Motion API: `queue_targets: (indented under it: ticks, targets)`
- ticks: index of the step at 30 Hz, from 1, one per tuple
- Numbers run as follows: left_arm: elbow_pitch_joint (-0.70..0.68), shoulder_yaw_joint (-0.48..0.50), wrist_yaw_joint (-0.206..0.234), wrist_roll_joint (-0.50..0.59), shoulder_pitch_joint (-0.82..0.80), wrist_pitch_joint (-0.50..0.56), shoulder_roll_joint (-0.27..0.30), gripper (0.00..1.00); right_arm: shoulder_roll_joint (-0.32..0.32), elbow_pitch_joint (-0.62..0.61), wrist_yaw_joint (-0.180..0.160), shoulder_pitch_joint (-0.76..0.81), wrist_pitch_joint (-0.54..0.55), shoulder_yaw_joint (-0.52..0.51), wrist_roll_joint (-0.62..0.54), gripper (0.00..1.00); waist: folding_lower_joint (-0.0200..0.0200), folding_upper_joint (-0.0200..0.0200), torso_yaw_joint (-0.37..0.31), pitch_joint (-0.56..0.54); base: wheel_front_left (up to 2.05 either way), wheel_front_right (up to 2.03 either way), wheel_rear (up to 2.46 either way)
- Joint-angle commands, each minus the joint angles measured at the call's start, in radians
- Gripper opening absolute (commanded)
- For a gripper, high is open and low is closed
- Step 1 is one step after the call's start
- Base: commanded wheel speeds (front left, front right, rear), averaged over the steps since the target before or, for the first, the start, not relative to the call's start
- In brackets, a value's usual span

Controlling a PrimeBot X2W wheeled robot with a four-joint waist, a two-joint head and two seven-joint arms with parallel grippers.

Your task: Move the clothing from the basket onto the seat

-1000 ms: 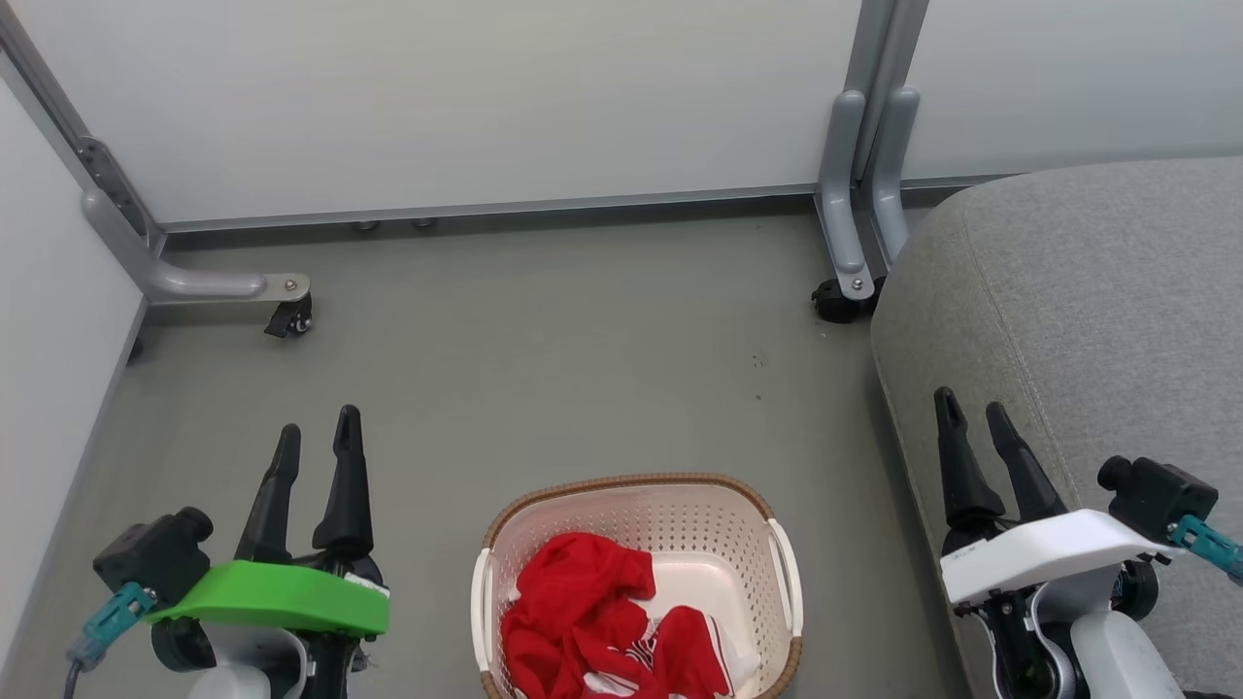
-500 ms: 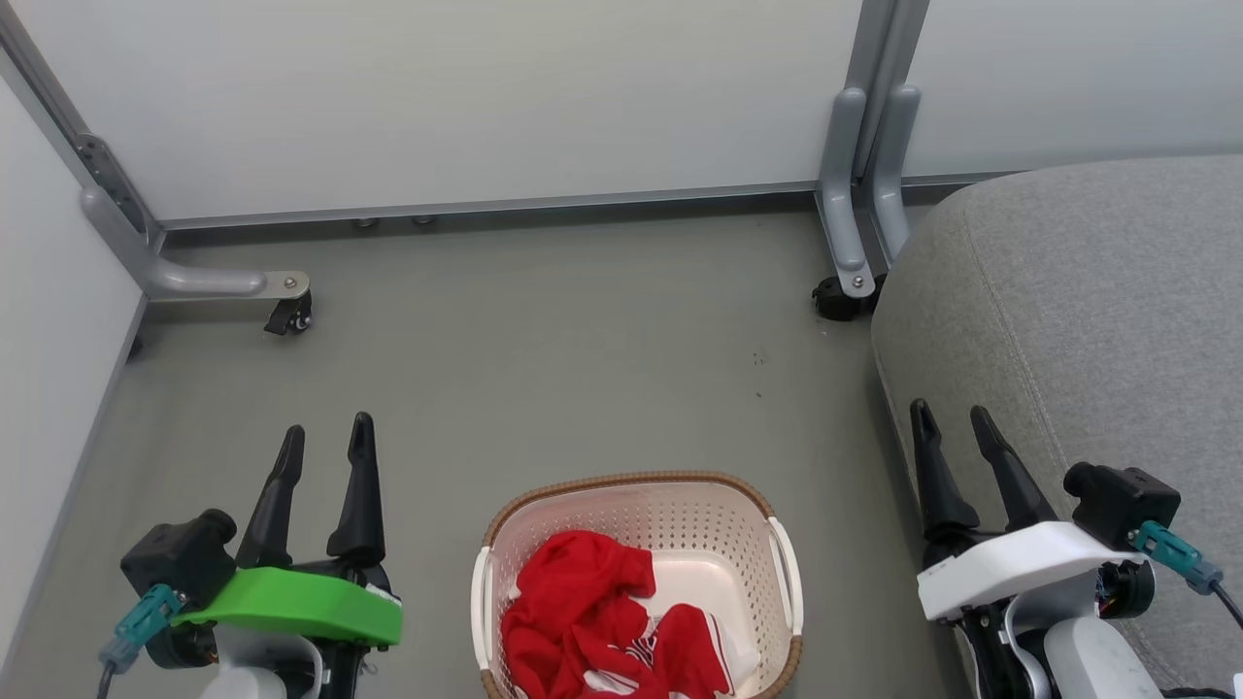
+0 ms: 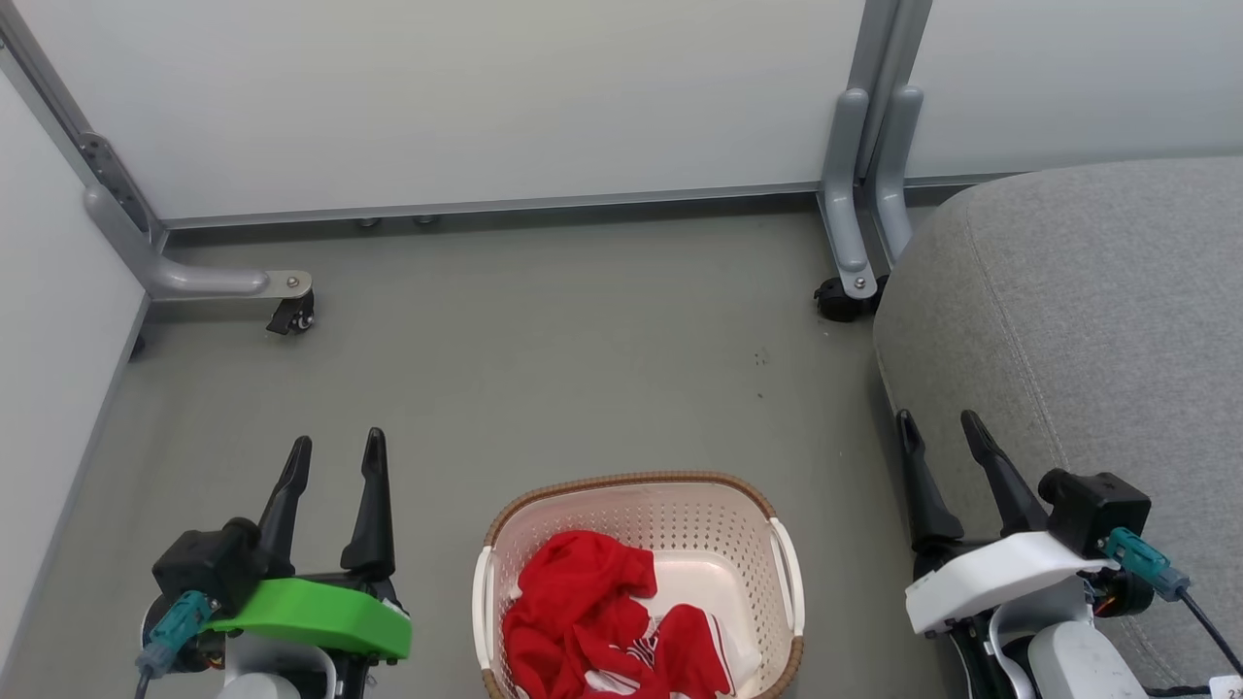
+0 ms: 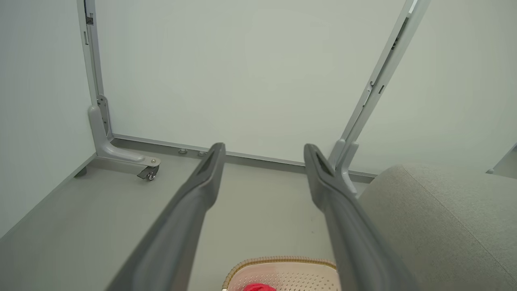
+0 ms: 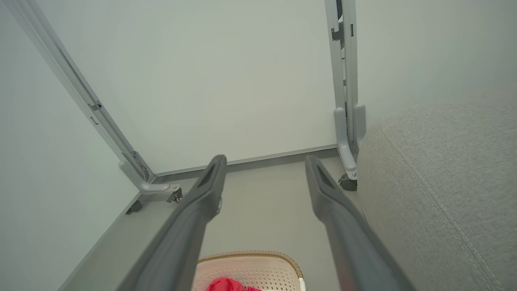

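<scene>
The left gripper [image 3: 338, 439] stood with its two dark fingers spread well apart and nothing between them, above the floor [image 3: 544, 349] to the left of the basket [image 3: 631, 480]. Its fingers pointed away from the robot toward the back panel [image 3: 486, 97], leaning slightly to the right. The right gripper [image 3: 937, 417] was likewise wide open and empty. Its fingers pointed the same way with a slight lean to the left, and they overlapped the left edge of the seat [image 3: 1088, 320] in the head view. The basket sat on the floor between the two grippers, apart from both, with its white handles at left and right. Its near end was cut off by the frame, so its long axis could not be settled. The clothing [image 3: 592, 621] lay inside the basket as a crumpled red heap against the left wall, its white-striped trim toward the right, and showed no clear lengthwise direction. The seat lay to the right of the basket, its rounded corner toward the panel post [image 3: 855, 194].
</scene>
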Motion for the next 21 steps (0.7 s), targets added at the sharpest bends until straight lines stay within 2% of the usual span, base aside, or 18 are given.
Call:
queue_targets:
  ticks: [1,21]
  targets:
    - [0.002,-0.001,-0.004,0.027,0.007,-0.011,0.001,1.0,-0.002,0.0,0.0,0.004,-0.007,-0.001,-0.02,1.0,0.0,-0.0001,0.0,0.0,0.0,0.0,0.0]
    - [0.032,0.001,-0.005,0.177,0.015,-0.051,-0.011,1.0,0.001,0.001,0.001,0.019,-0.034,0.013,-0.137,1.0,0.0,-0.0001,0.001,0.007,0.0,0.0,0.0]
